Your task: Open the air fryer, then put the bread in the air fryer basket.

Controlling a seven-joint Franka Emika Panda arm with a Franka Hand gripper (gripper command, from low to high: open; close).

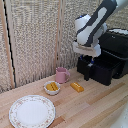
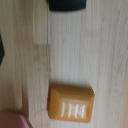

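I see my gripper (image 1: 87, 57) hanging beside the air fryer (image 1: 111, 56), whose basket (image 1: 100, 68) is pulled out with the handle (image 1: 87, 71) just under my fingers. The bread (image 1: 77, 87) lies on the wooden table (image 1: 95, 107) near the fryer; farther from it stand a pink mug (image 1: 61, 75), a small white bowl (image 1: 52, 88) and a floral plate (image 1: 32, 111).

Glossy black plastic air fryer (image 1: 114, 52), matt pale wood table (image 1: 95, 107), woven reed-like wall (image 1: 35, 40).
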